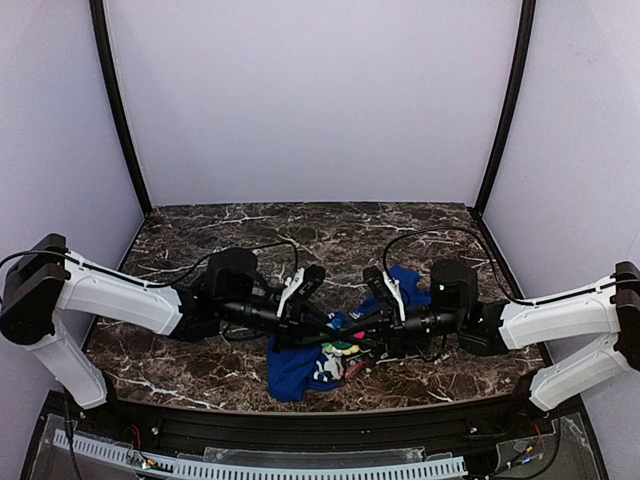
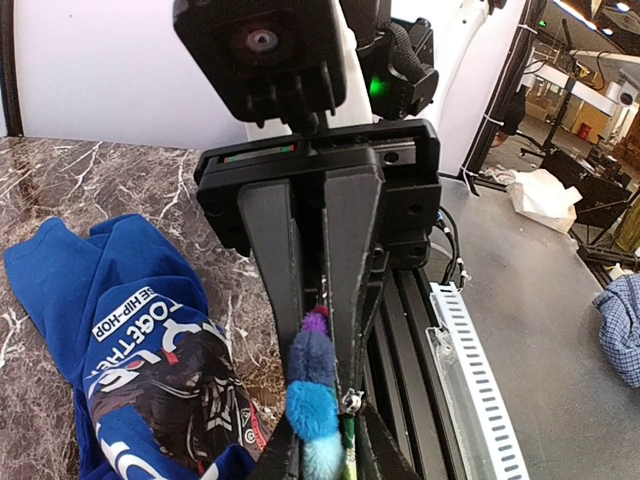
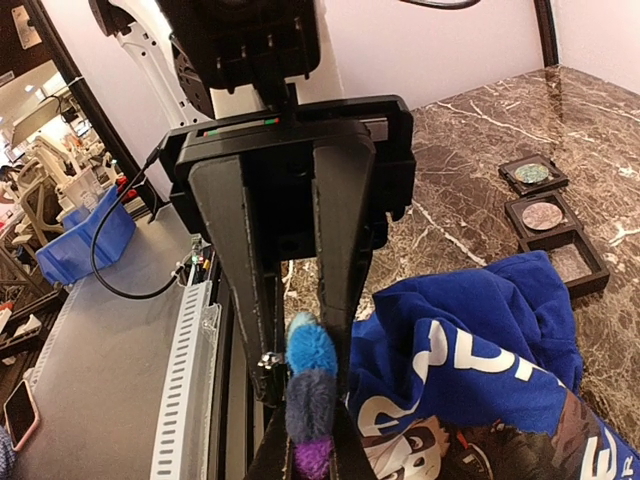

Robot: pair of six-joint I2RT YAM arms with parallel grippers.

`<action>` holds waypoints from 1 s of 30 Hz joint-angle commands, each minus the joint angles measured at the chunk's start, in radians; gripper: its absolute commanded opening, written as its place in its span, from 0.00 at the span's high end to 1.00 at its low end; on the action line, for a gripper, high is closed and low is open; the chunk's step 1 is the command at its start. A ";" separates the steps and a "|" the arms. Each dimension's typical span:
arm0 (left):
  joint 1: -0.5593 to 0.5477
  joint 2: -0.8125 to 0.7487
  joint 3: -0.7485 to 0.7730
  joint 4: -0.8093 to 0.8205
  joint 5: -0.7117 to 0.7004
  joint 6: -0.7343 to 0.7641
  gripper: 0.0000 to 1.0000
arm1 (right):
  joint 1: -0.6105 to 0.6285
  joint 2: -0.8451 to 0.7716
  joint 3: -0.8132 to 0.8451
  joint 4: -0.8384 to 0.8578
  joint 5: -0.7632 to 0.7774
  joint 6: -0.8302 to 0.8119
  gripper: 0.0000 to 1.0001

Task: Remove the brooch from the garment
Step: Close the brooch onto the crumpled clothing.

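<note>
At near-centre of table [image 1: 200, 235], left gripper [image 1: 322, 326] and right gripper [image 1: 368, 338] meet tip to tip over blue garment [image 1: 293, 372]; both jaws clenched on fuzzy multicoloured brooch [image 2: 313, 385].

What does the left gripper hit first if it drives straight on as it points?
Likely the fuzzy brooch at its tips, then the right gripper head-on; depth unclear.

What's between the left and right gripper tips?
Only the brooch, a fuzzy cyan-to-purple strip, runs from the left gripper to the right gripper; both wrist views show it.
</note>
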 commanded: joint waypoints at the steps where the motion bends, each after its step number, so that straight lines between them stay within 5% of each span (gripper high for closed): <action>1: -0.029 -0.040 -0.002 0.102 0.041 0.001 0.83 | 0.002 0.001 -0.002 0.106 -0.001 0.005 1.00; 30: -0.029 -0.030 0.033 0.048 0.076 0.019 0.83 | 0.002 0.027 0.006 0.113 -0.056 -0.033 1.00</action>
